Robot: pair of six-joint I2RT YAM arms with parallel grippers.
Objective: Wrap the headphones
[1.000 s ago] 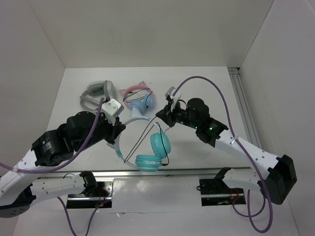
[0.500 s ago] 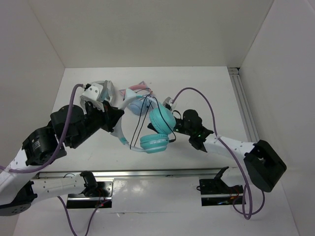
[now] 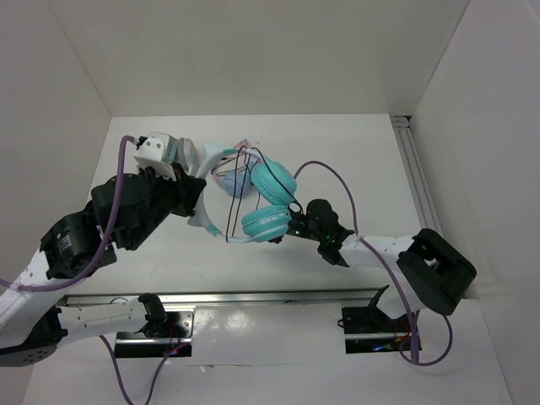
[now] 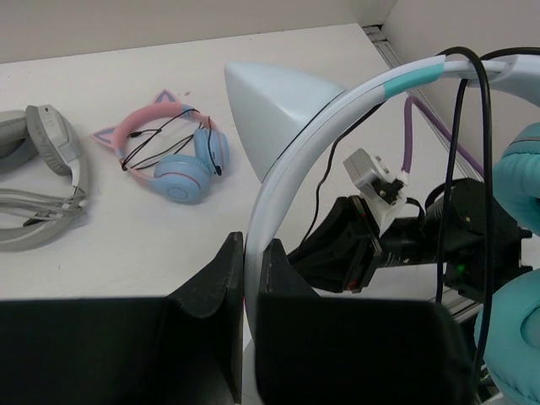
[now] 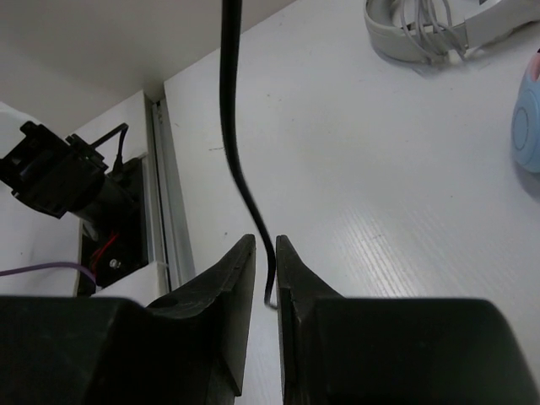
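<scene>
The headphones hang in the air: pale headband [image 3: 207,164] with a cat ear [image 4: 274,105], and two teal ear cups [image 3: 274,179] [image 3: 266,222]. My left gripper [image 3: 196,196] [image 4: 251,253] is shut on the headband's lower part. The thin black cable [image 4: 483,169] loops over the band and cups. My right gripper [image 3: 283,234] sits low, beneath the lower cup. Its jaws stand narrowly open [image 5: 265,245], with the cable [image 5: 229,126] running down loosely between the fingers, a gap showing on the left side. The cable's end hangs in the air between them.
Grey-white headphones [image 4: 46,169] and pink-band blue-cup headphones [image 4: 181,160] lie on the table at the back left, partly hidden in the top view by my left arm. A metal rail [image 3: 415,177] runs along the right wall. White walls enclose the table.
My left arm has lifted the headphones up and toward the back left. My right gripper has dropped from behind the cups to beneath them, and its jaws have parted slightly around the cable.
</scene>
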